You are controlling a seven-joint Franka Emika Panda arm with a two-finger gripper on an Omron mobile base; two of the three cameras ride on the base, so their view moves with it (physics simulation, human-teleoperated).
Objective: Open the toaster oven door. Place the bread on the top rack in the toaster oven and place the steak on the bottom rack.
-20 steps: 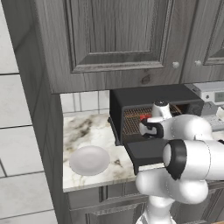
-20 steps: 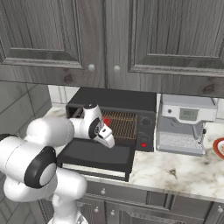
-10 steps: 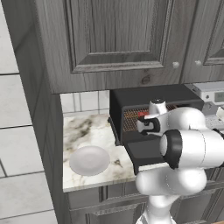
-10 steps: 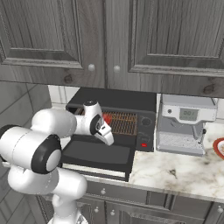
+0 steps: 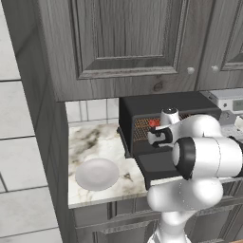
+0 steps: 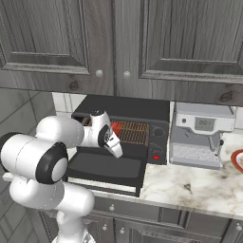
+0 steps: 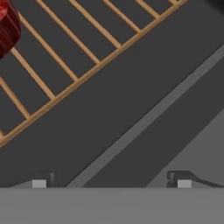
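The black toaster oven (image 5: 161, 104) (image 6: 126, 107) stands on the counter with its door (image 5: 159, 163) (image 6: 107, 167) folded down flat in front. Inside, the red steak (image 5: 153, 123) (image 6: 115, 128) (image 7: 6, 26) lies on a coppery wire rack (image 7: 83, 48) (image 6: 135, 133); I cannot tell whether it is the top rack or the bottom rack. My gripper (image 5: 153, 137) (image 6: 116, 151) (image 7: 109, 181) hovers open and empty over the oven's front sill, just in front of the steak. The bread is out of view.
A white plate (image 5: 97, 173) sits on the marble counter (image 5: 90, 142) left of the oven. A silver coffee machine (image 6: 199, 137) stands right of it, with a red-rimmed dish (image 6: 238, 159) beyond. Wall cabinets (image 6: 118, 38) hang low above the oven.
The hand has edged a little toward the oven mouth and the elbow has swung toward the cameras. The jaws stay open; the steak stays on the rack.
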